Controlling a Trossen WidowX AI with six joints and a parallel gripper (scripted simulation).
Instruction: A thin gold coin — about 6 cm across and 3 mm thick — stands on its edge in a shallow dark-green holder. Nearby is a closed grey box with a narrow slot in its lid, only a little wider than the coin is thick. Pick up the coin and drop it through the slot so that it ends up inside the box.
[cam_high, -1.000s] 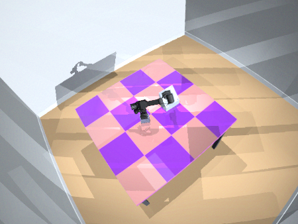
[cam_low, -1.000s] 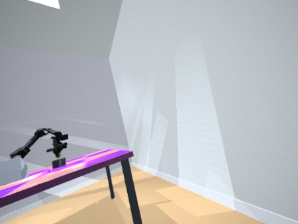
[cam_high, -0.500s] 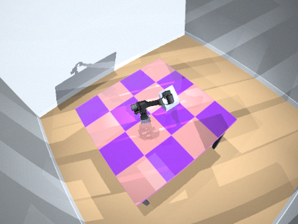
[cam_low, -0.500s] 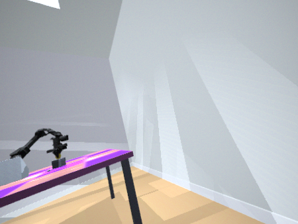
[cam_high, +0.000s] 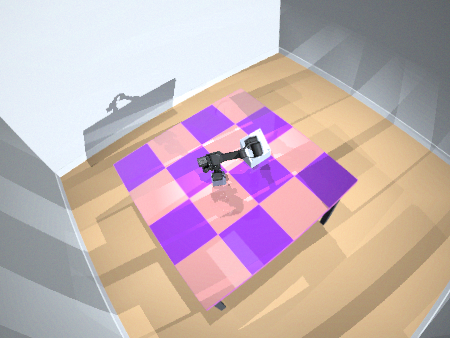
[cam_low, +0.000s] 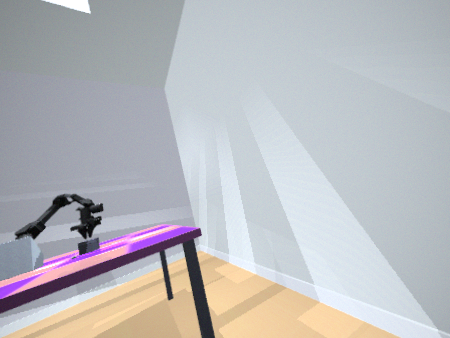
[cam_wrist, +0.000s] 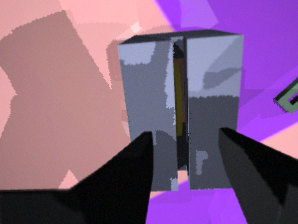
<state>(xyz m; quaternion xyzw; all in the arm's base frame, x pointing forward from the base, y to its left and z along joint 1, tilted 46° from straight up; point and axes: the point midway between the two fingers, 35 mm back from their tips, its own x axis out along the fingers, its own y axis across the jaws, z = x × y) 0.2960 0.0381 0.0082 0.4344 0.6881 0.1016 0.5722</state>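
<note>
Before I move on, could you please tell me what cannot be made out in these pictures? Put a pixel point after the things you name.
- Coin (cam_wrist: 178, 97): its lower part and resting place; wrist view, hidden inside the grey box (cam_wrist: 145, 95).
- Green holder (cam_wrist: 287, 104): its far end; wrist view, cut off by the right edge.
- End effector (cam_wrist: 185, 138): the rear of its fingers; wrist view, cut off by the bottom edge.
- Slot (cam_wrist: 182, 155): too small to make out in the top view.

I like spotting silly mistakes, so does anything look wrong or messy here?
Nothing looks spilled or broken. The gold coin sits inside the slot of the grey box, below the gripper's open fingers. The green holder lies off to the side, only partly in the wrist view.
</note>
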